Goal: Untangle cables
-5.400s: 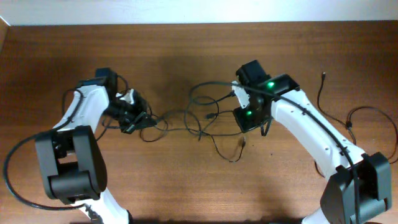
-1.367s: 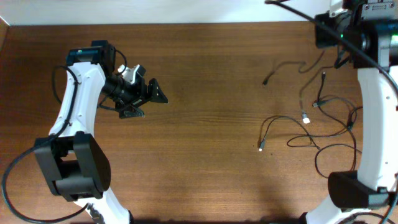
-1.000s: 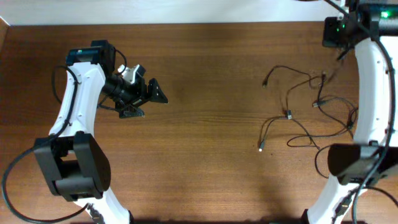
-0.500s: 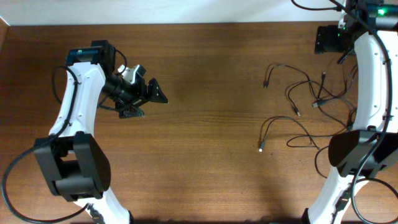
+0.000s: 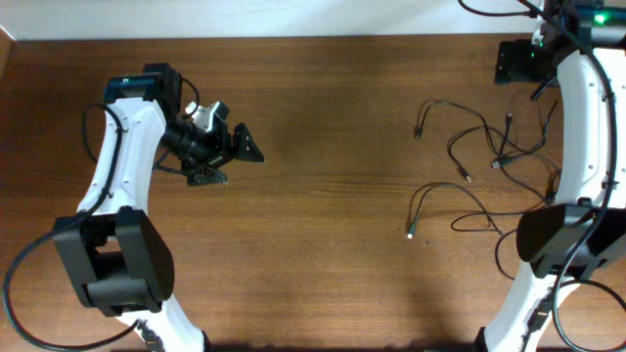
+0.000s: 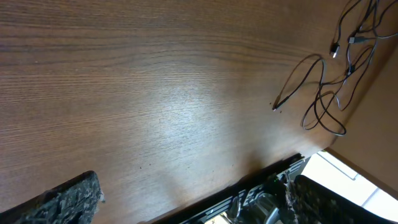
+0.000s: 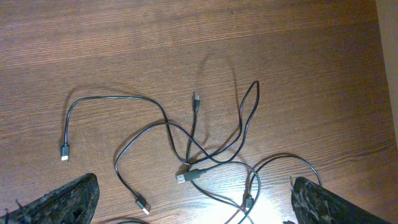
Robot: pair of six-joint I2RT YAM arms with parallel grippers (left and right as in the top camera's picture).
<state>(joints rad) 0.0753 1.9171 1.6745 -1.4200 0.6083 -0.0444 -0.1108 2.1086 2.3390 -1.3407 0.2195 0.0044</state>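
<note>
Several thin black cables (image 5: pixel 489 161) lie in a loose overlapping spread on the right side of the wooden table (image 5: pixel 323 244). One plug end (image 5: pixel 410 231) points toward the middle. High over the far right corner, my right gripper (image 5: pixel 514 64) is open and empty. In the right wrist view (image 7: pixel 196 202) its fingers stand wide apart above the crossing cables (image 7: pixel 112 97) and a USB plug (image 7: pixel 189 175). My left gripper (image 5: pixel 230 161) hovers open and empty on the left, far from them. The left wrist view (image 6: pixel 199 208) shows the cables (image 6: pixel 323 99) only in the distance.
A white wall strip (image 5: pixel 245 18) runs along the table's far edge. The right arm's white links (image 5: pixel 577 137) and base (image 5: pixel 558 244) stand over the right side of the cable spread. The left arm's base (image 5: pixel 235 349) sits at the front left.
The right gripper has opened, and a cable that hung from it now lies on the table with the others. The left arm has risen and its gripper has opened.
</note>
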